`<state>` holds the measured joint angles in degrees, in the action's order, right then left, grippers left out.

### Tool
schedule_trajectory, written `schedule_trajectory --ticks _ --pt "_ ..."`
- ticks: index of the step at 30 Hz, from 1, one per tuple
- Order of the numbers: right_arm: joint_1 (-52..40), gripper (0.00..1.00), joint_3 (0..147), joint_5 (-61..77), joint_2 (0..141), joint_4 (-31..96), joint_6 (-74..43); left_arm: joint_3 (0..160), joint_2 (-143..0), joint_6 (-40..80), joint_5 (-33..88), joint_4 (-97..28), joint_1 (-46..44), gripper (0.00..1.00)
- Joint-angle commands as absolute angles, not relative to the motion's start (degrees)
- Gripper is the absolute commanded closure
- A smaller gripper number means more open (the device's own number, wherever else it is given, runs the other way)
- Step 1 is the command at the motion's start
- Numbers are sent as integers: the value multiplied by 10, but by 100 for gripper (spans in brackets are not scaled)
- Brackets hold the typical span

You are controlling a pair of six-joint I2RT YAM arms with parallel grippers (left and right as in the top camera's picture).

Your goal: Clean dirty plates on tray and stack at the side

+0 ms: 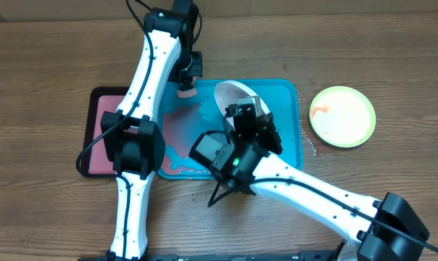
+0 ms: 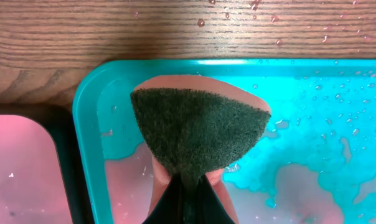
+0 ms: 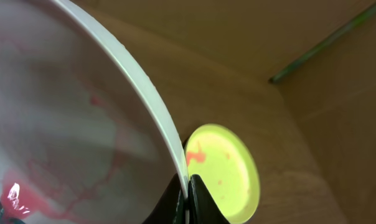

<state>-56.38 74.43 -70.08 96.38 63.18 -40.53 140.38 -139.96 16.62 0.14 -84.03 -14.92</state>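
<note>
There's the right gripper [image 3: 188, 190] pinching the white plate [image 3: 82, 118] by its rim, tilted over the tray [image 1: 288, 109], while the left gripper [image 2: 188, 202] clamps the sponge [image 2: 197, 127] (scrub side out) nearby. That plate shows red streaks, and the yellow-green plate [image 1: 342, 116] off to the side looks smeared too, I think, so nothing's stacked yet.

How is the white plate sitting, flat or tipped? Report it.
Tipped. The white plate stands on edge over the teal tray, its rim pinched in the right gripper.
</note>
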Motion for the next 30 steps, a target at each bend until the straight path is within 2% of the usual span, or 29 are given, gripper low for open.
schedule_trajectory --ticks 1,9,23,27,30 --pt "-584 96 752 -826 953 638 -422 1398 -1403 178 -6 -840 -151 96" --pt "-618 96 752 -899 953 647 -420 1395 -1403 178 -6 -839 -151 96" --pt "-624 96 752 -898 953 653 -421 1395 -1403 178 -6 -839 -151 96" --pt "-622 96 752 -848 953 648 -423 1395 -1403 178 -6 -839 -151 96" --pt "-613 96 751 -735 953 646 -423 1395 -1403 178 -6 -838 -151 96"
